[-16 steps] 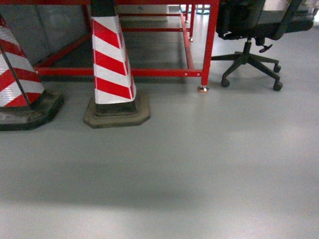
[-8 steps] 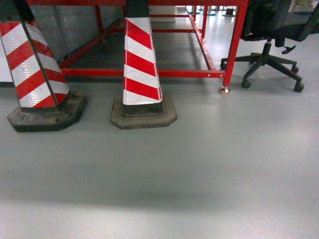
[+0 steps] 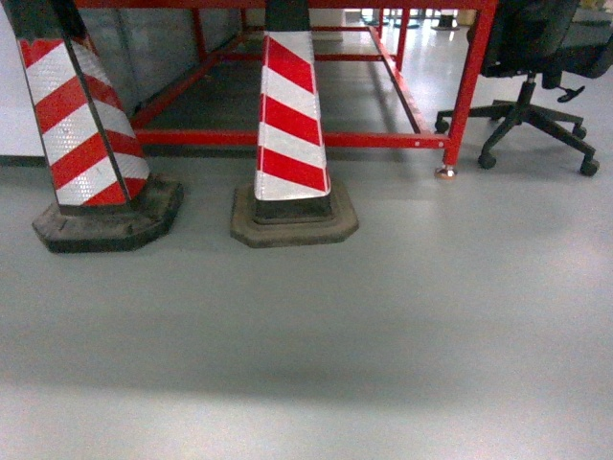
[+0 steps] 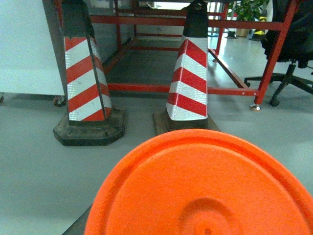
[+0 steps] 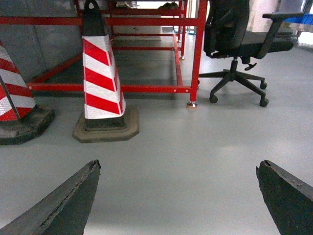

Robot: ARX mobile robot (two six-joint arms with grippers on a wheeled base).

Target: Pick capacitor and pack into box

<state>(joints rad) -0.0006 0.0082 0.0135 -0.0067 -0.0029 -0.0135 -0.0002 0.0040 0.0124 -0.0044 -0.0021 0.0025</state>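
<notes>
Since a second ago, both cones and the chair have slid rightward across our head view; the left cone now shows more fully.

Nearest, right wrist view: right gripper (image 5: 178,196), fingers (image 5: 63,203) spread wide apart over bare grey floor (image 3: 383,316), holding nothing.

Nearest, left wrist view: orange round disc (image 4: 205,186) fills the lower frame; we cannot tell the left gripper's fingers, none showing.

Middle ground: two red-and-white striped cones on black bases, left cone (image 3: 86,125), right cone (image 3: 292,125), standing apart.

Farther: red metal frame (image 3: 287,139) behind the cones; black office chair (image 3: 536,86) at far right.

Box and capacitor: the orange disc is the capacitor; we see no box in any view.
</notes>
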